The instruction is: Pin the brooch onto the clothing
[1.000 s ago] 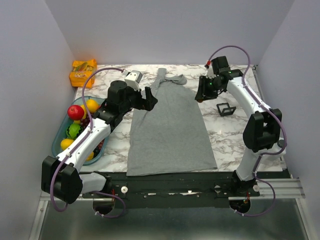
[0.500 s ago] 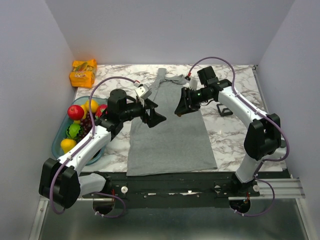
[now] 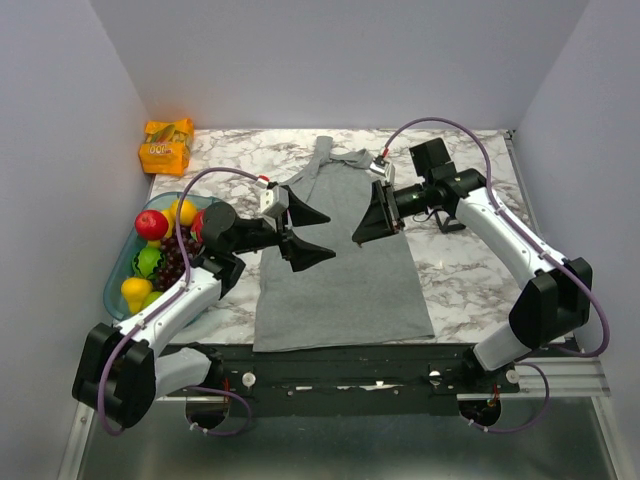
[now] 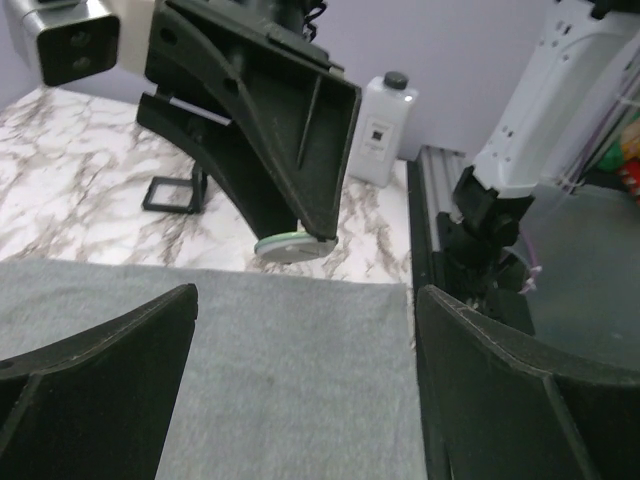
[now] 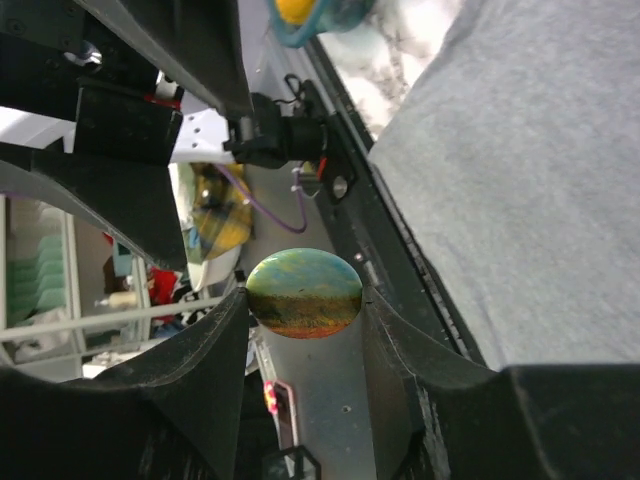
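**Left.** The left tool [image 3: 322, 235] hangs over the upper part of the clothing [image 3: 340, 280], its fingers spread wide and holding nothing. The clothing is a grey tank top lying flat on the worktop [image 3: 455, 275].

**Right.** The right tool [image 3: 368, 222] is clamped on the rim of the brooch [image 5: 303, 293]. It holds the brooch in the air above the fabric, facing the left tool.

**Hazards, as judged.**
- The grip takes only the badge's thin edge, so the badge may twist or slip out on pressing down or in a handover.
- The two tools stand near each other and could knock together.
- The soft knit may bunch or drag if nothing holds it down.
- Whether the pin behind the badge is open cannot be told.

**Setting.**
- The worktop is white marble with grey veins.
- A bowl of fruit [image 3: 113, 290] sits at its left edge.
- An orange packet [image 3: 166, 146] lies in the far left corner.
- A small black stand [image 4: 172, 193] sits to the right.
- Plain pale walls enclose three sides.
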Robot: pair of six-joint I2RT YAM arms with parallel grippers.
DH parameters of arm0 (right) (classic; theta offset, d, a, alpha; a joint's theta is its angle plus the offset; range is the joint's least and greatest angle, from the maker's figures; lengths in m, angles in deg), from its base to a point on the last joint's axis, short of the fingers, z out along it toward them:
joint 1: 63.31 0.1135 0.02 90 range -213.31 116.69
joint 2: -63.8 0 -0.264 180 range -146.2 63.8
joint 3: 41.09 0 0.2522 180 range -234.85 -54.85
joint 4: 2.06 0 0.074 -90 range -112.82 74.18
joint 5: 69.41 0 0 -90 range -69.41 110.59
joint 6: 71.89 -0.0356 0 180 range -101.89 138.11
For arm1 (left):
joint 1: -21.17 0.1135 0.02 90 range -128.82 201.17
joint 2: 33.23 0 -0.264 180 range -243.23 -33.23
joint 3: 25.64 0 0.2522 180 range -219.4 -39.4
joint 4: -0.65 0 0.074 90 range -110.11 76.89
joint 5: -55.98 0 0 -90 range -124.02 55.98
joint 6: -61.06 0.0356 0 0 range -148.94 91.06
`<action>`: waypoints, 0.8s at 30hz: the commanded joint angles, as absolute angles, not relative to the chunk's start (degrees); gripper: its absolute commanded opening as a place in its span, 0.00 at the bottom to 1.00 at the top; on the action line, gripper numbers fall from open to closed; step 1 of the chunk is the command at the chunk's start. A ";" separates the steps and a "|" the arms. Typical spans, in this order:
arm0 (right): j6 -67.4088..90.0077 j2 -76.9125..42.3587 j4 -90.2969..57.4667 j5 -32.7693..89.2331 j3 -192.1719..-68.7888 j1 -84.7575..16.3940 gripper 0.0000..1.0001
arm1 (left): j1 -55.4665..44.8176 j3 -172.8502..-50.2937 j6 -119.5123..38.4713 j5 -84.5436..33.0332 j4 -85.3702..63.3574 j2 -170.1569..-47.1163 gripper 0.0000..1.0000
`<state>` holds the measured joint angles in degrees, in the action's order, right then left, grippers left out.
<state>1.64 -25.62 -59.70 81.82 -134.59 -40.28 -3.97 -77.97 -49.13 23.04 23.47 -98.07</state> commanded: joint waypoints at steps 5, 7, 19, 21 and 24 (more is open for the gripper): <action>3.17 -24.35 -65.74 90.02 -134.74 -37.65 0.32 | -6.77 -76.32 -67.96 27.24 51.22 -102.93 0.99; 3.08 -24.18 -66.27 90.37 -135.35 -37.29 0.33 | -6.95 -76.40 -67.70 27.42 50.96 -103.28 0.98; 0.54 -22.33 -66.36 93.71 -137.64 -35.18 0.32 | -8.18 -78.78 -60.94 30.49 39.72 -102.49 0.89; 0.01 -22.15 -66.01 94.07 -137.73 -35.10 0.32 | -8.62 -78.78 -61.11 30.76 39.36 -102.40 0.85; -0.43 -21.98 -65.57 94.24 -137.73 -34.92 0.32 | -9.06 -78.95 -61.20 30.76 39.36 -102.66 0.77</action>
<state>0.95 -23.70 -65.21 91.68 -136.08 -35.50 -8.28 -77.38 -62.81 28.81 40.76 -103.10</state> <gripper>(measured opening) 0.520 0.810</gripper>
